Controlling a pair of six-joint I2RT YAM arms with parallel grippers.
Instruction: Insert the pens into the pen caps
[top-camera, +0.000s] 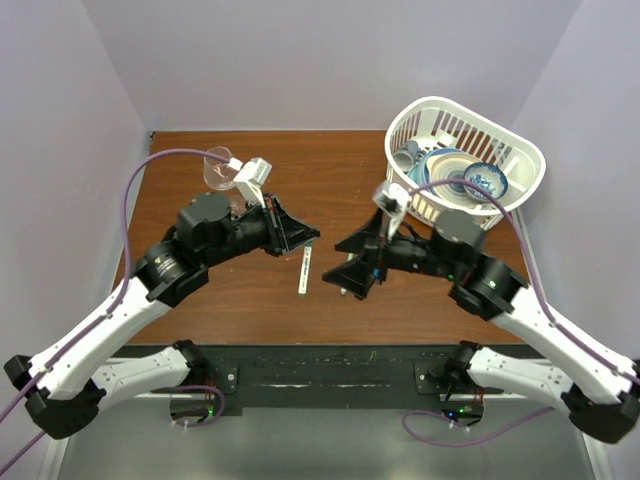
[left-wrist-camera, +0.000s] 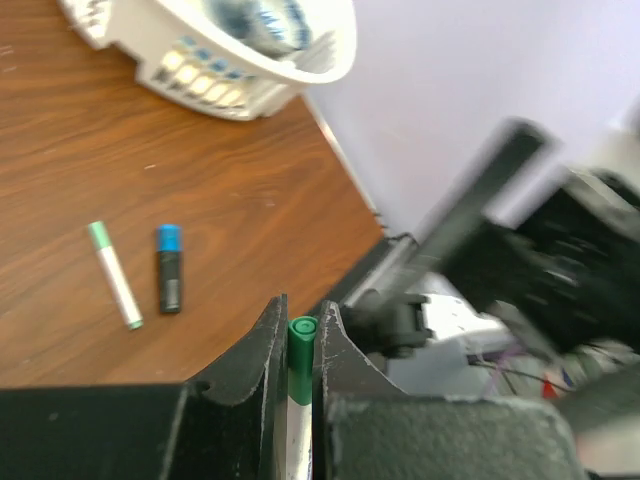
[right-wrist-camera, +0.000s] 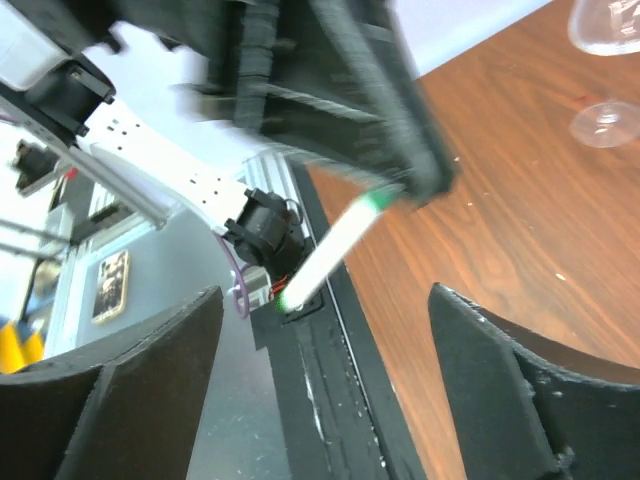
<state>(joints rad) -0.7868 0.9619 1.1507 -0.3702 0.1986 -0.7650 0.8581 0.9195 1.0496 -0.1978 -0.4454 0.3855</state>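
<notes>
The left claw (left-wrist-camera: 301, 305) is clamped on a thin white pen (left-wrist-camera: 299, 425), whose green cap (left-wrist-camera: 303, 335) pokes out between the fingertips. The right claw (right-wrist-camera: 325, 300) gapes wide, holding nothing. On the counter (left-wrist-camera: 250, 200) a second green-capped white pen (left-wrist-camera: 116, 276) and a black marker (left-wrist-camera: 170, 285) with a blue cap (left-wrist-camera: 169, 238) lie side by side.

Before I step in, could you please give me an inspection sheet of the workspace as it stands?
Surface: brown wooden table, no spills seen.
Job's things: green-capped white pen and blue-capped black marker lie side by side, apart; second green-capped pen in the left claw.
Clutter: white basket of dishes, far right; clear glass, far left.
Claws: left claw shut on that pen; right claw open, empty.
Cables: purple cables arch above the table.
Surroundings: pale walls on three sides.
</notes>
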